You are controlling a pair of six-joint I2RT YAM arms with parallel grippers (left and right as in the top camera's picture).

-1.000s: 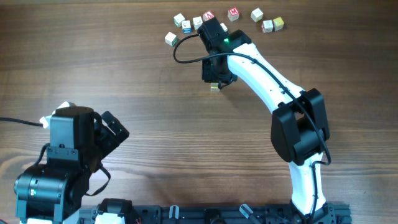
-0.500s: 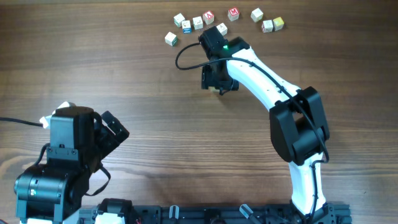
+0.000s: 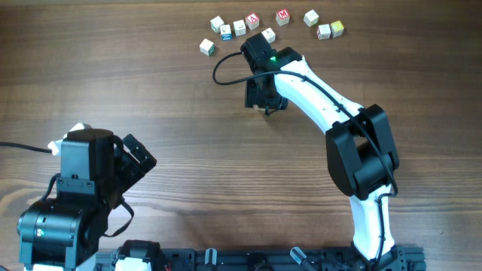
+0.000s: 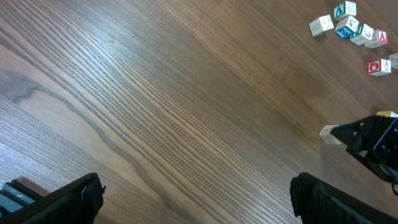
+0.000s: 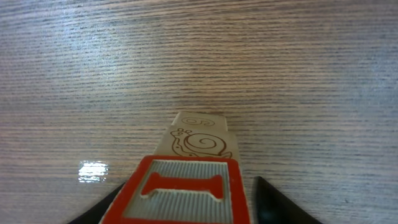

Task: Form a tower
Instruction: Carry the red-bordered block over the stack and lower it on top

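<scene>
The tower is two cubes high in the right wrist view. A red-framed cube with a red letter I sits on a pale cube with a snail drawing. My right gripper stands open around the top cube, its right finger clearly apart from it. From overhead, the right gripper covers nearly all of the tower. The left wrist view shows a pale cube at the right gripper's tip. My left gripper is open and empty, far off at the lower left.
Several loose letter cubes lie in a row along the table's far edge, with more to the right and one apart at the left. The right arm's black cable loops beside the gripper.
My right gripper came down slightly and its jaws have opened around the top cube. The left arm has not moved.
</scene>
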